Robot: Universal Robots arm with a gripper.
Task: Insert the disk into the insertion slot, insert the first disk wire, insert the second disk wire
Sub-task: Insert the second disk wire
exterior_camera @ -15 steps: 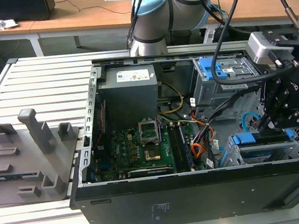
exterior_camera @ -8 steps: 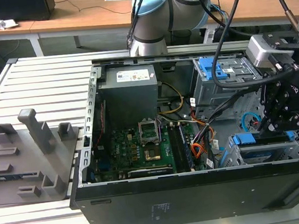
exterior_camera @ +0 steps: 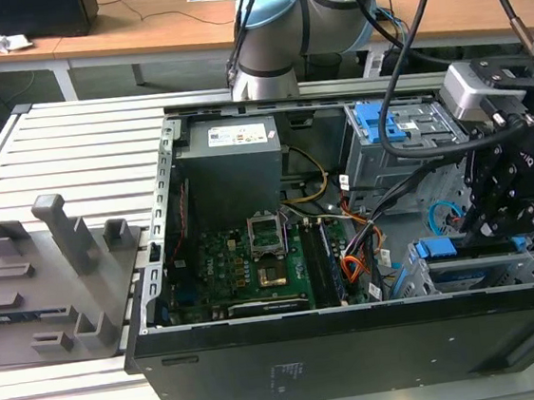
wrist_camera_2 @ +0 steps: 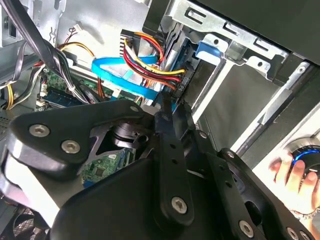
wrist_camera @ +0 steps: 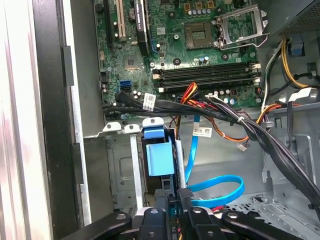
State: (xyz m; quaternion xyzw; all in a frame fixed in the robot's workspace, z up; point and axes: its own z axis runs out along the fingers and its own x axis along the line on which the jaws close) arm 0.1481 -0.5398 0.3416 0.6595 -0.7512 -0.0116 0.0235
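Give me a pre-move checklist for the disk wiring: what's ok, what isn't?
1. The disk is in the insertion slot: ok.
2. The wire bundle plug is at the disk's rear: ok; whether it is fully seated, cannot tell.
3. The gripper is part open at the second disk wire's plug end: not yet ok.
4. Second disk wire plugged in: cannot tell.
5. Person's hand clear of the arm: cannot tell; it shows past the case wall.
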